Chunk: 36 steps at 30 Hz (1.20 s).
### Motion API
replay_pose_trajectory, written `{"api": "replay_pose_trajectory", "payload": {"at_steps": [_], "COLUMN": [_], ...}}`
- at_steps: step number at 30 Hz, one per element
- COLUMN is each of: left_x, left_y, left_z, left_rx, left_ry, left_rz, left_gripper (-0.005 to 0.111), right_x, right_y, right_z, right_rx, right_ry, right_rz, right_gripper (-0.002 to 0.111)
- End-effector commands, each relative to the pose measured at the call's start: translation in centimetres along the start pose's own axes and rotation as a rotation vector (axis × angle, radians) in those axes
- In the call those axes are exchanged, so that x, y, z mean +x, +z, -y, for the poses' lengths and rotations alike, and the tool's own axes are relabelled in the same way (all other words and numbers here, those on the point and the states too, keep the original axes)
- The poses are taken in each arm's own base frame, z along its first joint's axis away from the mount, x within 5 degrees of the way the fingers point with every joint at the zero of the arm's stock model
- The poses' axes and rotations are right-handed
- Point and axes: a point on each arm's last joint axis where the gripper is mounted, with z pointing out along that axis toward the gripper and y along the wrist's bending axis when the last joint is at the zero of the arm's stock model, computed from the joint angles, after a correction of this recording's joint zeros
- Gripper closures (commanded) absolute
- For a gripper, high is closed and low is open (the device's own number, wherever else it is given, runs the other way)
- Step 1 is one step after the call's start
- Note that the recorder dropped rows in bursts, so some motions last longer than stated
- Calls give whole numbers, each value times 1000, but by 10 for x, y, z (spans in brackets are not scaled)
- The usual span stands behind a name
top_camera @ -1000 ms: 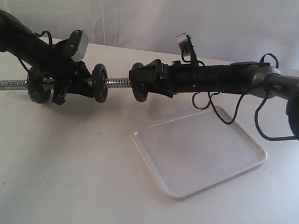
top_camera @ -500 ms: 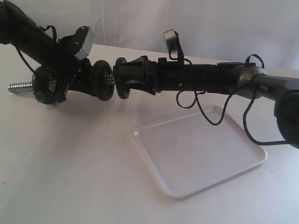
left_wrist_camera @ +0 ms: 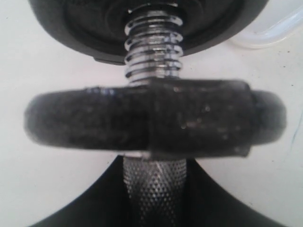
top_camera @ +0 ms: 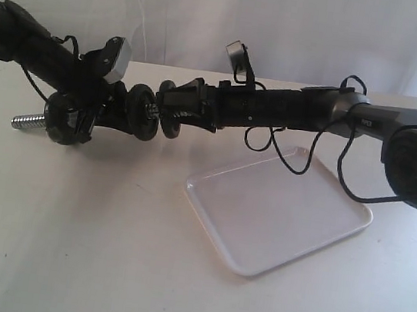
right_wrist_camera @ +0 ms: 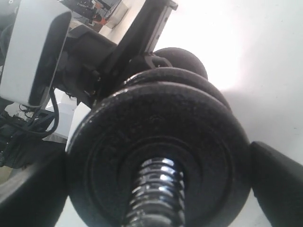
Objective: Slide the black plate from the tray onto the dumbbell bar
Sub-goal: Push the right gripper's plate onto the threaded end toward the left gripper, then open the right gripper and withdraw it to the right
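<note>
Nearest the viewer, the pale tabletop [top_camera: 101,257] carried the shallow, glossy white rectangular tray [top_camera: 314,233]. It lay below and in front of the right gripper [top_camera: 175,114] with nothing on it. The black plate [right_wrist_camera: 189,127], a small round matte disc with a centre hole, was off the tray and sat between the right gripper's widely spread jaws, which clamped its rim on both sides.

The plate was already threaded onto the near end of the short chrome dumbbell bar [top_camera: 27,121]. Just beyond the right gripper, a few turns of bare thread separated the plate from a fitted disc [left_wrist_camera: 151,120] on the bar. Farther along, the left gripper [top_camera: 91,115] was closed around the bar's knurled middle and held it off the tabletop.

The step in hand looked like the last push. It would go best with the plate kept square to the bar and moved straight along its axis, so the hole did not catch on the threads. The left gripper should hold firm throughout. The right gripper should let go only once the plate met the fitted disc.
</note>
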Motion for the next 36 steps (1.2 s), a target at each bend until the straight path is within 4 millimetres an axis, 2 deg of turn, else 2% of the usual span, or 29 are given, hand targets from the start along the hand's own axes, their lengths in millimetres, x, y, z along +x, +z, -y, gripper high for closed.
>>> {"api": "replay_pose_trajectory", "payload": {"at_steps": [1,5,8,11,18,24,36], "left_x": [-62,-62,-62,-62,-61,-61,-62], "left_y": [-28,-29,-29,-29,-28,-29,-29], "left_z": [-21,-21,-21,-21,-21,-22,-22], "left_rx": [-175,-176,-176,-176,-179,-184,-185], "left_ry": [-132,-133,-133,-134,-135,-137,-140], "left_rz": [424,426,426,426,424,424,429], "left_gripper": [107,107,107,107,107,107,107], "right_x": [-16,-16,-17,-17,-21,-21,-25], "right_y": [-1,-1,-2,-2,-18,-23,-32], "right_z": [-14,-14,-14,-14,-8,-9,-13], "right_rx": [-36,-36,-34,-34,-6,19,48], "right_ry": [-17,-22,-39,-42,-45,-58,-96], "right_rz": [71,71,73,73,85,39,2], "right_gripper": [89,65,41,24,20,3,3]}}
